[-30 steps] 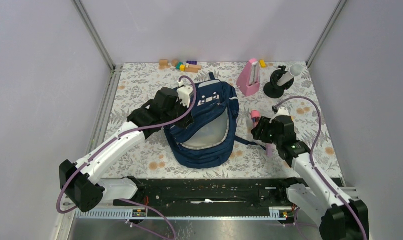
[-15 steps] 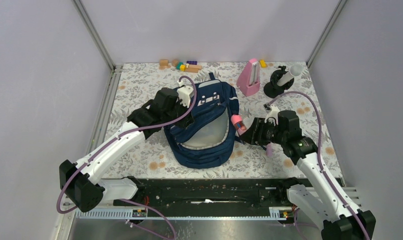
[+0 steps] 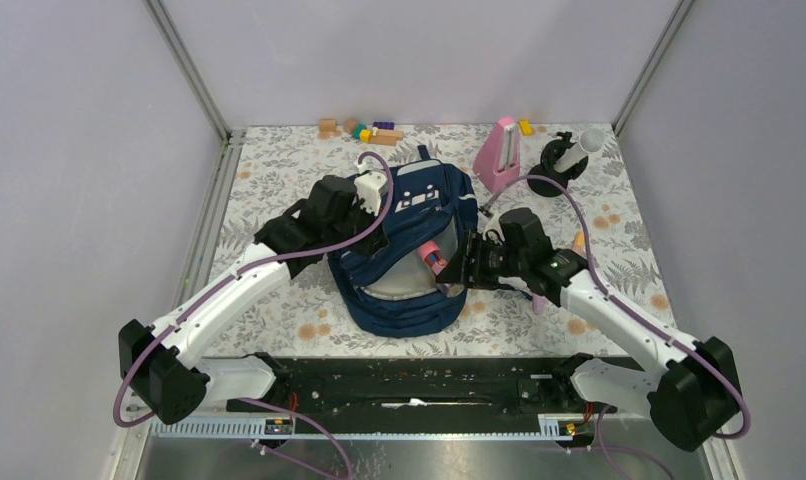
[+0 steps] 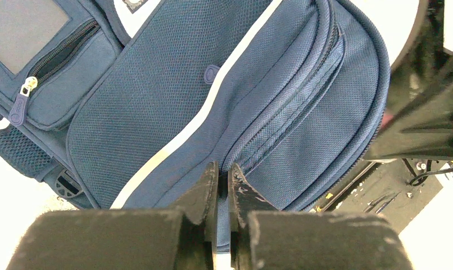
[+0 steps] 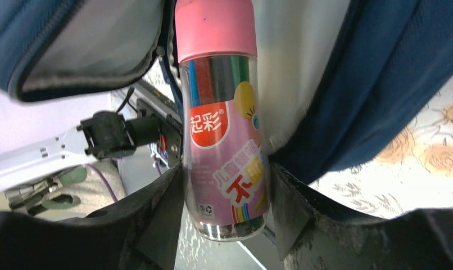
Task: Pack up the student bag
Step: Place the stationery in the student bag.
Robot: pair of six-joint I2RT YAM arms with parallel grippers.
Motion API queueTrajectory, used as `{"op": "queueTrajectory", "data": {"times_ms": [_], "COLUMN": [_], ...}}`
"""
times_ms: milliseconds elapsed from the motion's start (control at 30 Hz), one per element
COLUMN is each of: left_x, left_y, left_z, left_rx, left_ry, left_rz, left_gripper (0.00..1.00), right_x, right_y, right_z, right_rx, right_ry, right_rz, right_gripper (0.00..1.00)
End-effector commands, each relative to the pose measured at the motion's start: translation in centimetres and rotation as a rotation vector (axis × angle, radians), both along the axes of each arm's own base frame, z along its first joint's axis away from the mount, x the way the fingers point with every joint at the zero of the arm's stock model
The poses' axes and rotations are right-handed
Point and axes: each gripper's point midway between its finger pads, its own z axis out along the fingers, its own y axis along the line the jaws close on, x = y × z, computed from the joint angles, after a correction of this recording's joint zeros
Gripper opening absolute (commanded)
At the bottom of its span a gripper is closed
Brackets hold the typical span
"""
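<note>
The student bag (image 3: 419, 200), navy with white stripes, lies on the floral table with its main compartment unzipped and its pale lining showing. My left gripper (image 4: 223, 188) is shut on a fold of the bag's upper flap (image 4: 280, 107) and holds it up. A clear tube of coloured markers (image 5: 224, 129) with a pink cap is clamped between the fingers of my right gripper (image 5: 227, 197). Its cap end (image 3: 431, 250) pokes into the bag's opening. In the top view the right gripper (image 3: 457, 265) sits at the bag's right rim.
A pink metronome (image 3: 499, 155) and a black stand with a white tube (image 3: 561, 160) are at the back right. Small wooden and coloured blocks (image 3: 364, 130) lie along the back edge. A pale pink object (image 3: 540, 303) rests under the right forearm.
My right arm has swung left, carrying the marker tube from the table right of the bag to the bag's opening. The left arm has stayed put, holding the flap.
</note>
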Motion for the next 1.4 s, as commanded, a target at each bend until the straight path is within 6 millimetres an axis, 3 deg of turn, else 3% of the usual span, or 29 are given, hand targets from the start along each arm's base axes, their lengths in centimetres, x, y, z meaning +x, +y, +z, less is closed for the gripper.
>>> {"op": "queueTrajectory", "data": {"times_ms": [0, 133, 300, 600, 767, 967, 1200, 1300, 1367], "left_x": [0.4, 0.3, 0.3, 0.4, 0.4, 0.4, 0.5, 0.5, 0.5], "left_y": [-0.8, -0.9, -1.0, -1.0, -1.1, -1.0, -1.0, -1.0, -1.0], "left_z": [2.6, 2.4, 2.3, 2.2, 2.1, 2.0, 1.8, 1.8, 1.7], "left_rx": [-0.078, -0.079, -0.078, -0.074, -0.074, -0.07, -0.066, -0.064, -0.062], "left_ry": [-0.042, -0.034, -0.028, -0.028, -0.024, -0.024, -0.02, -0.02, -0.018], "left_rz": [-0.014, -0.014, -0.019, -0.018, -0.022, -0.019, -0.018, -0.017, -0.018], "left_gripper": [0.0, 0.0, 0.0, 0.0, 0.0, 0.0, 0.0, 0.0, 0.0], "right_x": [5.0, 8.3, 11.2, 12.9, 13.7, 13.4, 12.0, 11.0, 10.4], "right_y": [2.9, 3.7, 5.1, 5.8, 5.9, 6.0, 5.2, 4.4, 3.6], "right_z": [4.2, 4.4, 2.4, -0.6, -2.2, -3.7, -3.0, -2.9, -2.9], "right_rx": [0.1, 0.121, 0.115, -0.012, -0.064, -0.089, -0.11, -0.121, -0.13], "right_ry": [-0.175, -0.277, -0.356, -0.604, -0.691, -0.687, -0.724, -0.731, -0.734], "right_rz": [-0.147, -0.282, -0.34, -0.425, -0.45, -0.422, -0.353, -0.334, -0.332], "right_gripper": [0.0, 0.0, 0.0, 0.08, 0.2, 0.52, 0.59, 0.79, 0.81]}}
